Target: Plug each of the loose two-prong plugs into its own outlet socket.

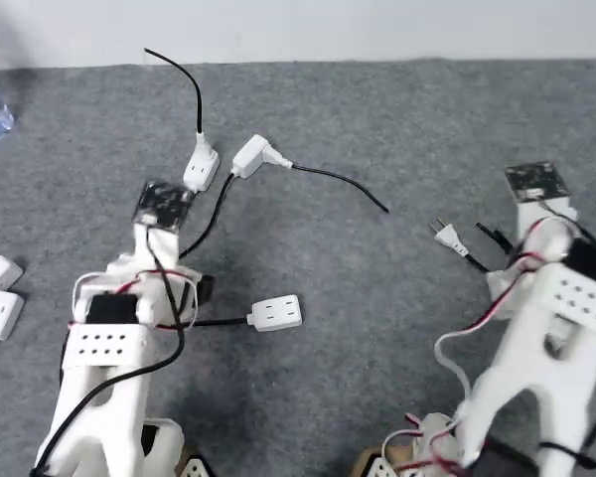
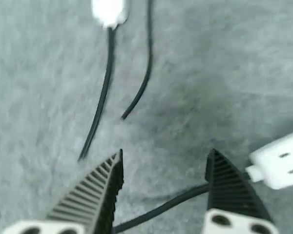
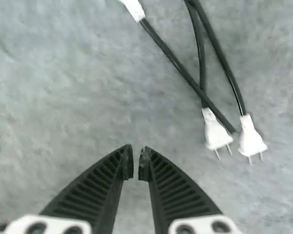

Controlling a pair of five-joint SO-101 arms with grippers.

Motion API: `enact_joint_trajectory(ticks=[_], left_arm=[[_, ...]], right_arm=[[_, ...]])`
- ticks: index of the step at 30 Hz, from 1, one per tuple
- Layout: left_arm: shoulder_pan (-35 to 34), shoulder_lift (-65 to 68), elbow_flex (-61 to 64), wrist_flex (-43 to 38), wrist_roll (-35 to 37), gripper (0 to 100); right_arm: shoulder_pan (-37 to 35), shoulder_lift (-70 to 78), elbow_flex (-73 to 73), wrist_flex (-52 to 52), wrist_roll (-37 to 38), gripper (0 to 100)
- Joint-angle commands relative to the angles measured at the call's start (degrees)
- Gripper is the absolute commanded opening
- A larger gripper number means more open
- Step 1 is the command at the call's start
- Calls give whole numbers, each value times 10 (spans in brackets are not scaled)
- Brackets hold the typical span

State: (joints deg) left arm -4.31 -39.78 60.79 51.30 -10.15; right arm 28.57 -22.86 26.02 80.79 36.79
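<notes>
Your left gripper had its jaws apart over the cord just beside the outlet socket. Closing there risked pinching the cord and dragging the socket. Your right gripper had its jaws together.

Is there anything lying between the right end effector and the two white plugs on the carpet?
Nothing visible does. In the right wrist view, bare grey carpet separates the right end effector from the closer plug and the plug beside it. Their black cords run off on the far side.
</notes>
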Motion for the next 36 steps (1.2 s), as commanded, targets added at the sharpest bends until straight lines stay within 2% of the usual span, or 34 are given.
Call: enact_joint_trajectory(ticks=[1, 5, 9, 11, 16, 22, 28, 36], left_arm=[[-39, -6, 31, -43, 33, 258], [-59, -18, 59, -61, 55, 258], [-57, -40, 82, -77, 55, 258], [-57, -54, 90, -77, 54, 258], [-60, -84, 111, -77, 53, 258], [-57, -102, 119, -77, 52, 258], [-57, -101, 119, -77, 52, 258], [-57, -101, 119, -77, 52, 258]], right_arm=[[72, 70, -69, -1, 65, 38], [148, 184, -137, -48, 123, 46], [181, 293, -201, -58, 182, 154], [192, 342, -243, -59, 205, 172], [229, 459, -369, -91, 216, 151], [233, 585, -456, -89, 217, 151], [225, 604, -464, -62, 217, 148], [224, 548, -464, 1, 217, 149]])
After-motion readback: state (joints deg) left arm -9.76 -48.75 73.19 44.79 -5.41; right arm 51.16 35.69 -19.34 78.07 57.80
